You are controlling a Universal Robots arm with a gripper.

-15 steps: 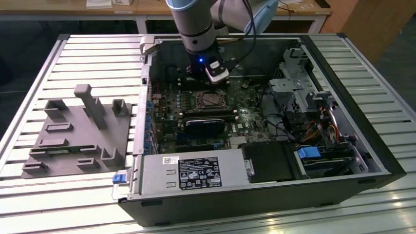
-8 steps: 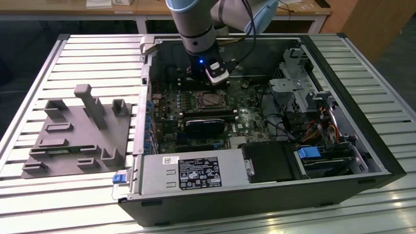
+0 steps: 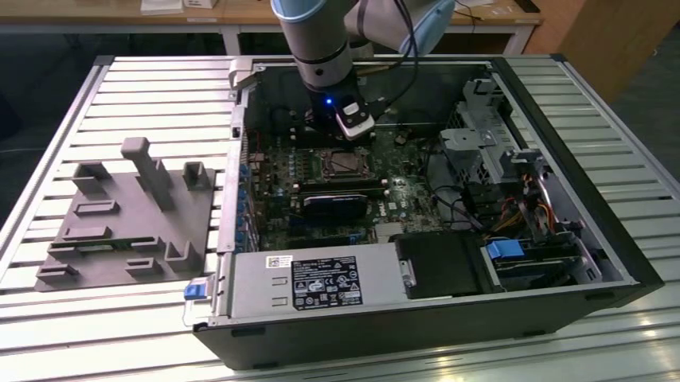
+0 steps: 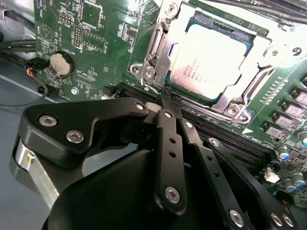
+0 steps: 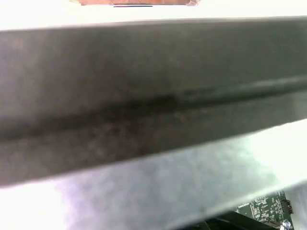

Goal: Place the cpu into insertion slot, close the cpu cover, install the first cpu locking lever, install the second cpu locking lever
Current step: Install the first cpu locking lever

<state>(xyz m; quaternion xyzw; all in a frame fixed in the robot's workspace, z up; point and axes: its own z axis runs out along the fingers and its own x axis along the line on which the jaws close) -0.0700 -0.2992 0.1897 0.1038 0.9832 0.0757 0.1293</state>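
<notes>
Gripper fingers are drawn together to a narrow tip with nothing visibly held, pressing at the corner of the cpu cover just ahead of it. Beyond the tip, the cpu sits seated in the insertion slot, framed by the cover. One risk: the tip could slide off the thin metal and scrape the green board beside it, since its contact looks very small.

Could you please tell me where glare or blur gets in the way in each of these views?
In the second wrist view, light washes out the dull silver-grey square cpu, while the black claw is sharp; in the first wrist view, a dark blurred band lies between overexposed white areas; in the exterior view, reflections streak the slatted metal table.
</notes>
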